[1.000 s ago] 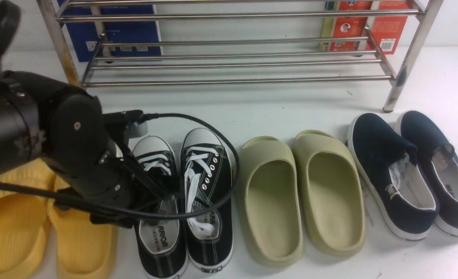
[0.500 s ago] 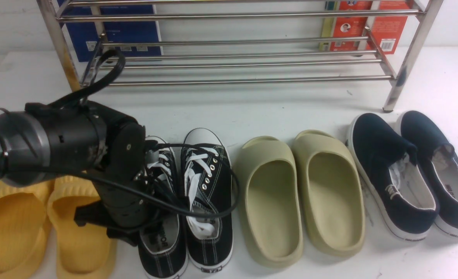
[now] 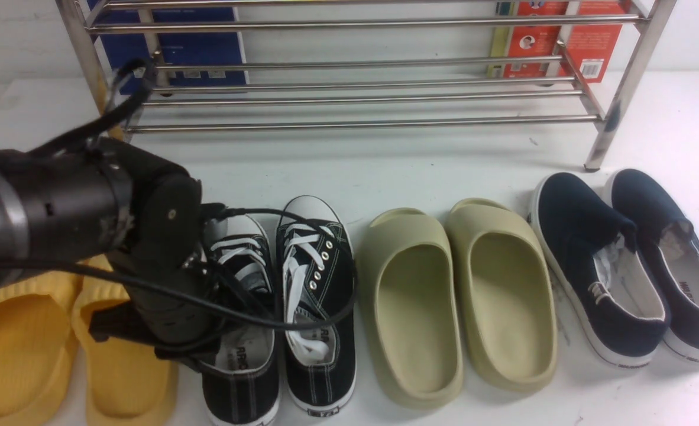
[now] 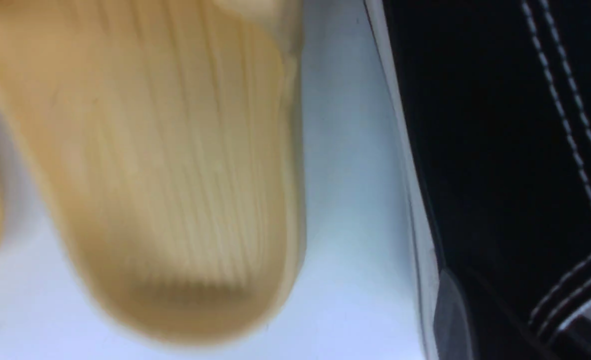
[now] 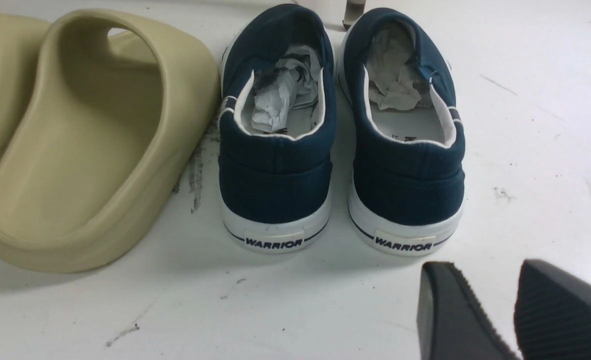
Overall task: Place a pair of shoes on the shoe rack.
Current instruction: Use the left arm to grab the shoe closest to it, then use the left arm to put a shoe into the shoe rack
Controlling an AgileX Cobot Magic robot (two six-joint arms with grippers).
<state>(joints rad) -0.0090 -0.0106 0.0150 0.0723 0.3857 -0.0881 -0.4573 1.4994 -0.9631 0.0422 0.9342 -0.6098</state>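
- Front view: left arm (image 3: 148,248) bends steeply down over one heel of the black sneakers (image 3: 314,278); the left tool is hidden, so its grip cannot be told. The shoe rack (image 3: 355,89) stands well beyond it.
- Left wrist view: one of the black sneakers close on one side, yellow slide (image 4: 175,150) on the other.
- Right wrist view: right tool (image 5: 478,287) with fingers apart, holding nothing, just behind the navy slip-ons (image 5: 275,165).

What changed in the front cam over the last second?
The left arm lowered to the left black sneaker, then eased back left. The sneaker's heel slid slightly toward the yellow slides. The gripper is hidden, so a grip can't be confirmed. The right black sneaker, olive slides, navy slip-ons and shoe rack are unchanged.
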